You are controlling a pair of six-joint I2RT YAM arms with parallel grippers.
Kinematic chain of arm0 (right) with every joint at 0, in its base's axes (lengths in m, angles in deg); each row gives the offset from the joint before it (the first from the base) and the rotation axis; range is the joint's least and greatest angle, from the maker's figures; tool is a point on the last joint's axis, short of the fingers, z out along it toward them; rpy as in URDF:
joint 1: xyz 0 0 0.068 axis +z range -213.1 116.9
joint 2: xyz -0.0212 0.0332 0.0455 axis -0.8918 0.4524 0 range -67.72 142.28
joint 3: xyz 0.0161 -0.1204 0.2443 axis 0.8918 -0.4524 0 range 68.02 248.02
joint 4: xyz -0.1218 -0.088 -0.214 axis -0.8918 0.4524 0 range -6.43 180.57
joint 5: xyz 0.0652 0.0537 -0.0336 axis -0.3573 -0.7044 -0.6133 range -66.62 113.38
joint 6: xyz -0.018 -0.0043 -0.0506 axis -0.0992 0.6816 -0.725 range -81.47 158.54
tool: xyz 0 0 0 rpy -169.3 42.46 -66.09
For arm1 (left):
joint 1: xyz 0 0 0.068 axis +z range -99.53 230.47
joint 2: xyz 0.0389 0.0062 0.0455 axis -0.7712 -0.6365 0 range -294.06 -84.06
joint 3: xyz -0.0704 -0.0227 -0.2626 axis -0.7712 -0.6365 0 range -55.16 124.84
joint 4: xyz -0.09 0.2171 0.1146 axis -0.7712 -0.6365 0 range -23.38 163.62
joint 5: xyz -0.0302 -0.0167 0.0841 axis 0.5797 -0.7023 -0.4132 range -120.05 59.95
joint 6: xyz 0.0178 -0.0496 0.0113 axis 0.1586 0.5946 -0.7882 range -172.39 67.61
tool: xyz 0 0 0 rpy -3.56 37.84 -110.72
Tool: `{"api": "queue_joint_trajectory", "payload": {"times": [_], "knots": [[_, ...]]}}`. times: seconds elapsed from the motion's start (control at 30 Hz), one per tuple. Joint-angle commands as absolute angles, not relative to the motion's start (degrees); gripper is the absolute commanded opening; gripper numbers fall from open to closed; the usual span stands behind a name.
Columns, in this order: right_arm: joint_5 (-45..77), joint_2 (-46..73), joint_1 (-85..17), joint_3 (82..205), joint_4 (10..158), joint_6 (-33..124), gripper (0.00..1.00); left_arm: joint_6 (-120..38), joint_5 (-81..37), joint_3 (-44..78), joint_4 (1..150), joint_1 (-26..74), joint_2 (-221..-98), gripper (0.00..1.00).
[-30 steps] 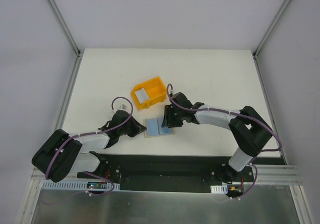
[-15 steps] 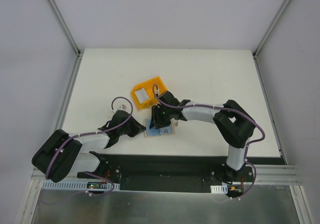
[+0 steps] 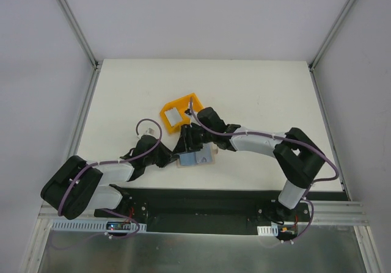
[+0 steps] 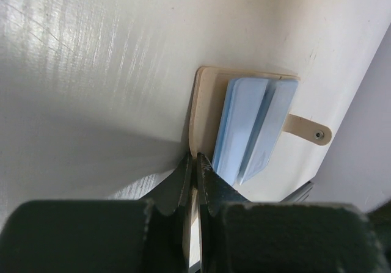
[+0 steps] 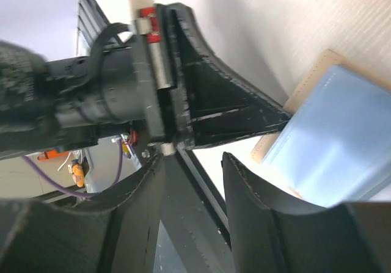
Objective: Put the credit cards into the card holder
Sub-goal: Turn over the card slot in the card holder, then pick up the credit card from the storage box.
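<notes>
right fingers (image 3: 185, 146), spread and empty, have swung frame-left over the card holder (image 3: 197, 158); left fingers (image 4: 195, 169) pinch its edge. so crowded, they could collide, tugging it loose.

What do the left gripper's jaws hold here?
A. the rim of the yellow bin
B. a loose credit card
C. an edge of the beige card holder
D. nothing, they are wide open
C: the left wrist view shows the jaws of the left gripper pinching the beige edge of the card holder.
</notes>
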State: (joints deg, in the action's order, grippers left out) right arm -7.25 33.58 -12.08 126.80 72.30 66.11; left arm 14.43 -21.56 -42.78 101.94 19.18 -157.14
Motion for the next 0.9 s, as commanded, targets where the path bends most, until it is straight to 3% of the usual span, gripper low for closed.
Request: {"api": "queue_joint_trajectory", "payload": {"times": [0.0, 0.1, 0.33, 0.6, 0.87], "knots": [[-4.8, 24.5, -12.6, 127.2, 72.6, 62.1, 0.46, 13.4, -22.5, -44.7, 97.6, 19.9, -157.7, 0.00], [2.5, 23.8, -14.5, 132.1, 83.3, 56.9, 0.49, 12.6, -22.8, -44.7, 97.4, 19.9, -156.5, 0.00], [6.6, 33.0, -19.3, 148.4, 97.3, 50.2, 0.52, 9.7, -23.5, -44.5, 96.0, 19.9, -152.5, 0.00], [4.4, 52.1, -22.4, 171.7, 108.6, 44.7, 0.57, 7.6, -24.6, -43.6, 93.8, 19.9, -150.7, 0.00], [0.4, 62.4, -24.3, 184.4, 112.1, 43.9, 0.61, 6.0, -24.8, -42.7, 92.3, 19.9, -150.4, 0.00]]}}
